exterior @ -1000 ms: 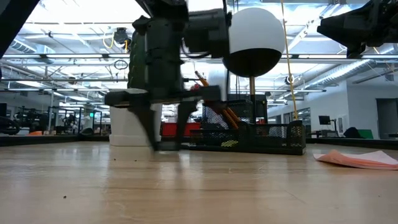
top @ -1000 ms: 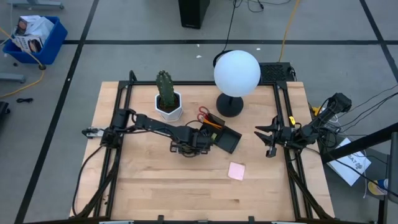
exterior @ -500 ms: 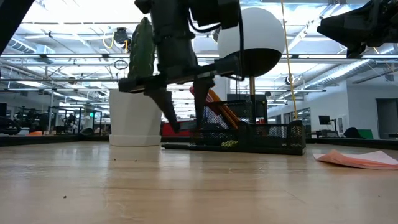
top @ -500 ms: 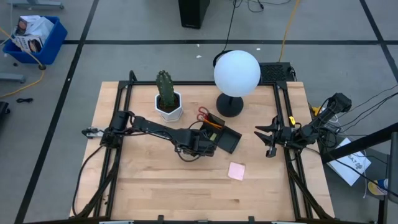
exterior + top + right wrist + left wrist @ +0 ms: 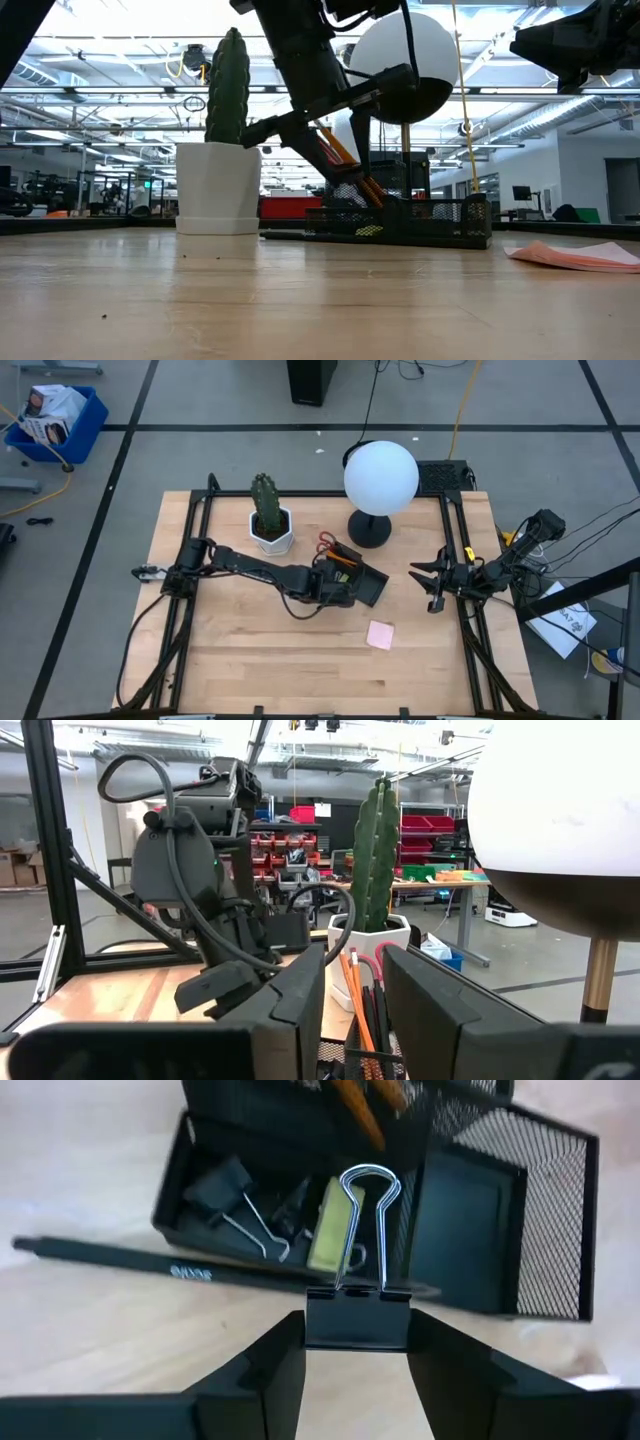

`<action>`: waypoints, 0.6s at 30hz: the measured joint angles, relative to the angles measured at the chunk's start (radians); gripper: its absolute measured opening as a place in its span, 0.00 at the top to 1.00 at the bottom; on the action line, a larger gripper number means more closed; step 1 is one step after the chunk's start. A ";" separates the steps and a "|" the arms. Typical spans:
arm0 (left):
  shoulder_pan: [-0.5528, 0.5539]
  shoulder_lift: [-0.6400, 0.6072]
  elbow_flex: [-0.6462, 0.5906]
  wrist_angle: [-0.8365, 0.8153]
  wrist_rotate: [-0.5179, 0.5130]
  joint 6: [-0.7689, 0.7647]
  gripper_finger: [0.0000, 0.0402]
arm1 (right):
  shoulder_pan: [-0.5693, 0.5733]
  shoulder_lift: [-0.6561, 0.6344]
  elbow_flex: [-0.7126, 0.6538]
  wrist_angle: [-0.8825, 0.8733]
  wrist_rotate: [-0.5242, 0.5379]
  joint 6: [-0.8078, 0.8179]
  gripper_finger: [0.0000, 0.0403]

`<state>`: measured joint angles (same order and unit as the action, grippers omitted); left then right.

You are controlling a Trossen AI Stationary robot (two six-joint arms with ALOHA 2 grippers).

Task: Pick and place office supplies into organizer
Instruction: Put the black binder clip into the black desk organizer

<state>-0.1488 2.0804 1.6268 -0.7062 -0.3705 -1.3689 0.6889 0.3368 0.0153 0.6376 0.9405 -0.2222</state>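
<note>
Your left gripper (image 5: 357, 1342) hangs over the organizer (image 5: 470, 1210), jaws clamped on a binder clip (image 5: 358, 1305); its clip compartment lies just ahead. Your right gripper (image 5: 432, 582) waits well apart at the tabletop's edge, jaws narrowly parted, empty.

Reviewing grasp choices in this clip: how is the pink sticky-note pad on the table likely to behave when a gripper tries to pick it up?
The pink sticky-note pad lies flat on the table, so it probably offers little edge to pinch. In the low view its top sheets look slightly lifted, suggesting it is light and floppy, and may slide when pushed.
</note>
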 joint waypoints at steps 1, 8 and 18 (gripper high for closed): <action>0.001 0.000 0.000 0.000 -0.016 0.002 0.57 | 0.000 0.000 0.000 0.000 0.000 0.000 0.75; 0.009 0.000 0.000 0.001 -0.092 0.014 0.57 | 0.000 0.000 0.000 0.000 0.000 0.000 0.75; 0.036 -0.001 -0.092 0.090 -0.059 0.011 0.57 | 0.000 0.000 0.000 0.000 0.000 0.000 0.75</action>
<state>-0.1133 2.0792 1.5344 -0.6160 -0.4300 -1.3583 0.6890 0.3367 0.0152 0.6376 0.9405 -0.2222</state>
